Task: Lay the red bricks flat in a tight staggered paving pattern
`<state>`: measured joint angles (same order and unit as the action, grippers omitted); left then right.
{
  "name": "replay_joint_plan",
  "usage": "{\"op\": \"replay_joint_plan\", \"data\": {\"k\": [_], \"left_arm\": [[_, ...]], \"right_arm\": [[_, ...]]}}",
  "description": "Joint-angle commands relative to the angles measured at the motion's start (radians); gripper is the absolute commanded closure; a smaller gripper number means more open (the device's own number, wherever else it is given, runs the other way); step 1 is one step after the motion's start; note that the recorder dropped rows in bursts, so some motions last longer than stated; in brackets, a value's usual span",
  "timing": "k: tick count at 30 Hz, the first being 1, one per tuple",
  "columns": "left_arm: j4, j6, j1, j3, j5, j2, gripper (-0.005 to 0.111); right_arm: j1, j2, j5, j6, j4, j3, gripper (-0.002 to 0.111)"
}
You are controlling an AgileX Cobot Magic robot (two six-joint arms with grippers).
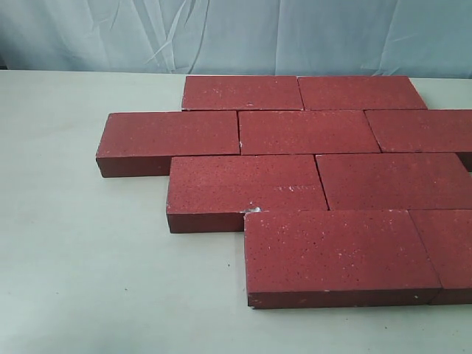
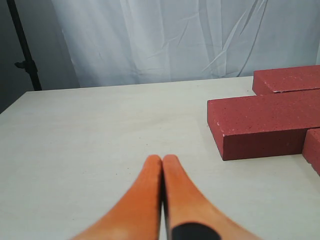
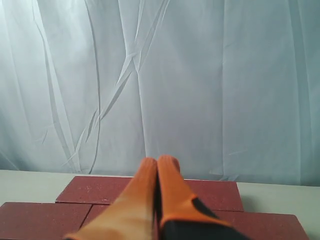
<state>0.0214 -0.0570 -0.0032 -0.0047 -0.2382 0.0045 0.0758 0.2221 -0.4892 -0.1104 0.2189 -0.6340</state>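
Note:
Several red bricks (image 1: 310, 131) lie flat on the pale table in staggered rows, edges touching, spread from the back centre to the front right of the exterior view. The front brick (image 1: 338, 254) has a white chip at its far left corner. Neither gripper shows in the exterior view. In the left wrist view my left gripper (image 2: 162, 160) is shut with nothing in it, hovering over bare table, apart from the leftmost brick (image 2: 265, 125). In the right wrist view my right gripper (image 3: 158, 162) is shut and empty, above the back rows of bricks (image 3: 95, 189).
A wrinkled white curtain (image 1: 221, 37) hangs behind the table. A black stand pole (image 2: 22, 50) rises beyond the table's far corner in the left wrist view. Bare table top (image 1: 81, 251) stretches left of and in front of the bricks.

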Motion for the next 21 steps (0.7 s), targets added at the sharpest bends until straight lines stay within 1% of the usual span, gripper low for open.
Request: {"op": "replay_joint_plan", "data": {"k": [1, 9, 14, 18, 21], "left_arm": [[0.004, 0.002, 0.001, 0.005, -0.005, -0.004, 0.107], [0.004, 0.002, 0.001, 0.005, -0.005, -0.004, 0.107], [0.004, 0.002, 0.001, 0.005, -0.005, -0.004, 0.107], [0.004, 0.002, 0.001, 0.005, -0.005, -0.004, 0.107], [0.004, 0.002, 0.001, 0.005, -0.005, -0.004, 0.107]], "right_arm": [[-0.005, -0.073, 0.007, 0.0, -0.007, 0.067, 0.109], [-0.005, -0.221, 0.007, 0.0, -0.011, 0.241, 0.109], [-0.005, -0.222, 0.012, 0.0, -0.06, 0.42, 0.109], [-0.005, -0.222, 0.028, 0.008, -0.064, 0.508, 0.109], [-0.005, -0.222, 0.042, 0.017, -0.064, 0.541, 0.109]]}}
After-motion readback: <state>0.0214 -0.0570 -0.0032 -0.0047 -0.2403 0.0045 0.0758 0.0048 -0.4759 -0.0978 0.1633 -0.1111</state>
